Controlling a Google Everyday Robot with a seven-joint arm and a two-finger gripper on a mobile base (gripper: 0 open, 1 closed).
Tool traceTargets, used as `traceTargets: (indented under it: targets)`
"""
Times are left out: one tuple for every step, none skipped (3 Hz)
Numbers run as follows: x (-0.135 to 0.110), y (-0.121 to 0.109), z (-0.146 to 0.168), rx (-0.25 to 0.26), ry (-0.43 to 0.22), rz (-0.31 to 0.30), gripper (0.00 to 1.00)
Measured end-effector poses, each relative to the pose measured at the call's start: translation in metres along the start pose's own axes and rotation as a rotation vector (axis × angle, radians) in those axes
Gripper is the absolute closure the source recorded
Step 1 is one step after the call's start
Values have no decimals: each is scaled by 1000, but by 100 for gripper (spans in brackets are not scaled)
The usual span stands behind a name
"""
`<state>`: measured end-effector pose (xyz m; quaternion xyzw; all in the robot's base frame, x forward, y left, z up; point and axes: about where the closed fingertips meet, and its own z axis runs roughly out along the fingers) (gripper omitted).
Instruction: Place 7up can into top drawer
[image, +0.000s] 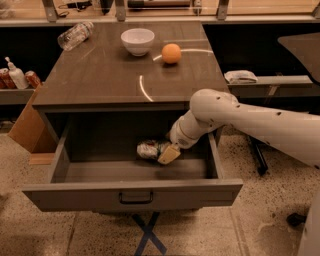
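The top drawer (131, 190) of the dark-topped cabinet is pulled wide open. The 7up can (149, 149) lies on its side, low inside the drawer towards the back, right of centre. I cannot tell whether it rests on the drawer floor. My gripper (167, 153) reaches down into the drawer from the right on the white arm. It is open at the can's right end, with one tan finger (170, 154) showing in front of the can. The other finger is hidden.
On the cabinet top (100, 75) stand a white bowl (137, 40) and an orange (171, 53), and a clear plastic bottle (75, 35) lies at the back left. Red cans (32, 78) and a pump bottle (16, 75) sit on a shelf at left. A cardboard box (27, 125) leans beside the cabinet.
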<state>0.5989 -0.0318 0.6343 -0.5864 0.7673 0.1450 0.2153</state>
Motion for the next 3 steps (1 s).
traceTargets:
  targets:
    - [0,0,-14,28,-1,0,0]
    - [-4,15,-49,91,-3,-3,0]
    - [-7,40,-83,130,-17,17,0]
